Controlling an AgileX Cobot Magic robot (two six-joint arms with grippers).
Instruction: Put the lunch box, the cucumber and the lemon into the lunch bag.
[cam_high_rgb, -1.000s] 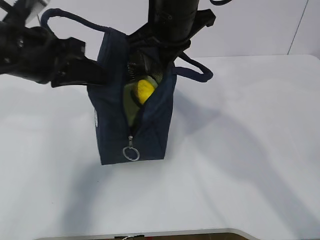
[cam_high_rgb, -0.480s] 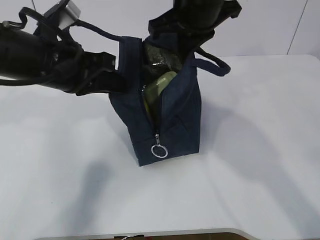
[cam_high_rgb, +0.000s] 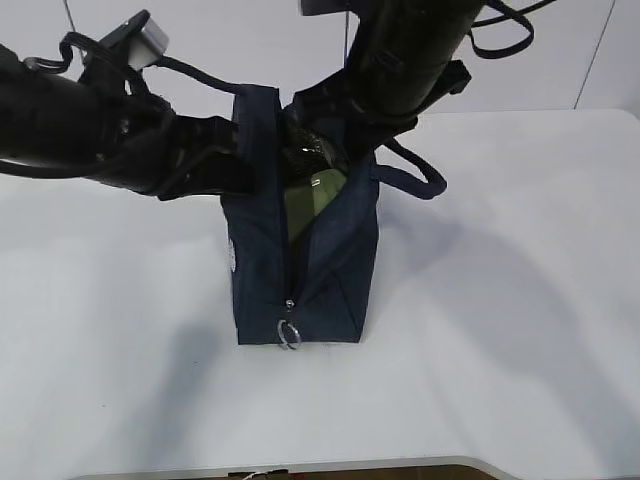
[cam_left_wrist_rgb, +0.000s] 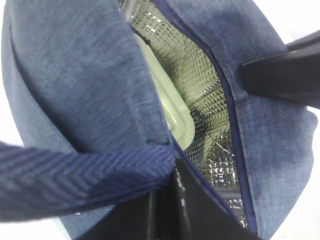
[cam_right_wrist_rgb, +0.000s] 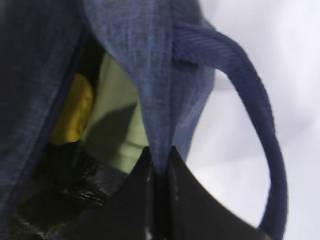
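While both arms pinch the rim of the boxy dark navy fabric lunch bag (cam_high_rgb: 300, 260), the exterior view shows it upright on the white table (cam_high_rgb: 500, 330), mouth pulled apart, silver ring pull (cam_high_rgb: 289, 335) low on the front. The left gripper (cam_high_rgb: 235, 165) is clamped on the bag's left wall; the right gripper (cam_high_rgb: 340, 125) grips the opposite edge beside a loop handle (cam_high_rgb: 410, 175). A pale sage-green lunch box lid (cam_high_rgb: 305, 200) shows inside. Risk, as I judge it: uneven pulling could tip the bag or tilt its contents toward the open slit. Nothing else stands on the table.

Left wrist view: the left gripper (cam_left_wrist_rgb: 167, 197) is closed on a fold of navy fabric at the zipper's end. The lunch box (cam_left_wrist_rgb: 172, 107) sits against silver quilted lining (cam_left_wrist_rgb: 200, 90). A slip here would let the wall sag over the opening.

Right wrist view: the right gripper (cam_right_wrist_rgb: 159, 187) is clenched on the fabric edge, the handle looping beside it. The small bright yellow lemon (cam_right_wrist_rgb: 75, 112) lies inside beside the box. A dark shape below it may be the cucumber; I cannot tell. If it is not in, the two arms themselves crowd the mouth.
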